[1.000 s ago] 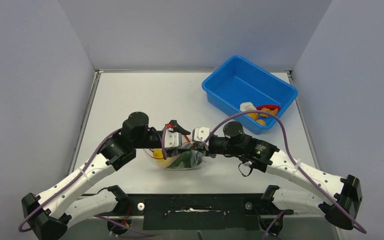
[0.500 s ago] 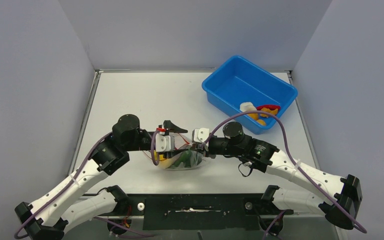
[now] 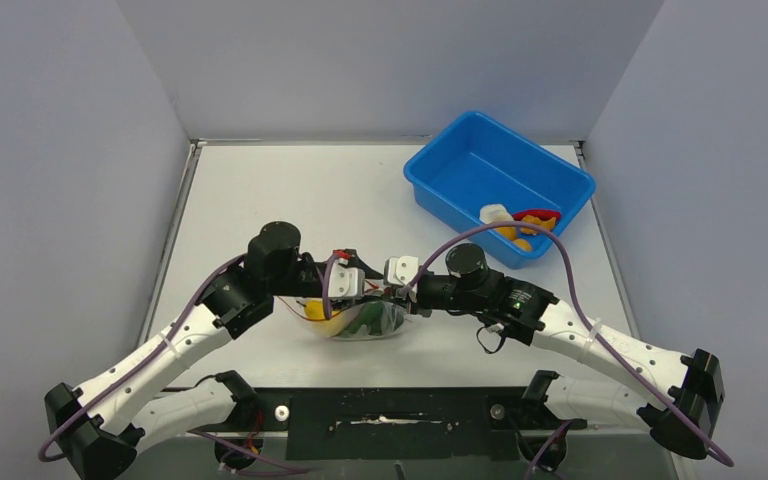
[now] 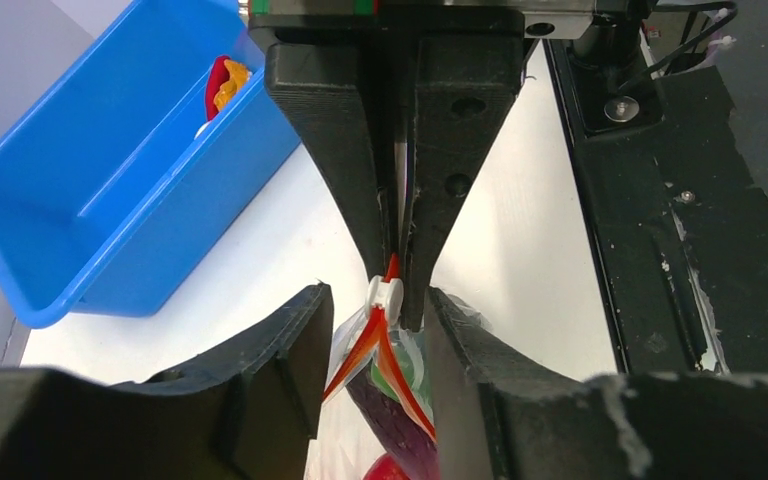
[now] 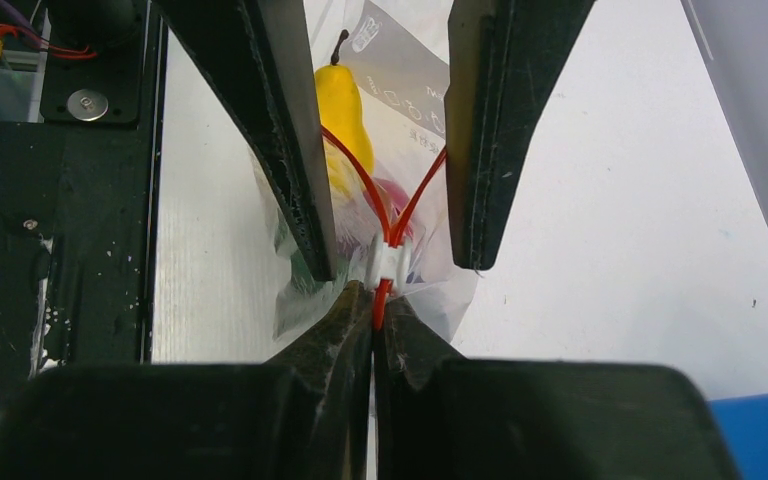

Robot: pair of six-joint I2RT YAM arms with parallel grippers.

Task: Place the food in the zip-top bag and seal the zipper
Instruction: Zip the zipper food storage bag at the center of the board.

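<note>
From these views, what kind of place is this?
Probably a lab robot cell: plain grey walls box in a white table, left arm and right arm are bolted at its edge, toy food lies in a blue tub.

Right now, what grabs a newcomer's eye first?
Toward the table's near edge, over the clear bag of toy food, the right hand pinches the red zipper strip while the open left hand straddles its white slider. Far right, the blue tub holds a few leftover pieces.
</note>
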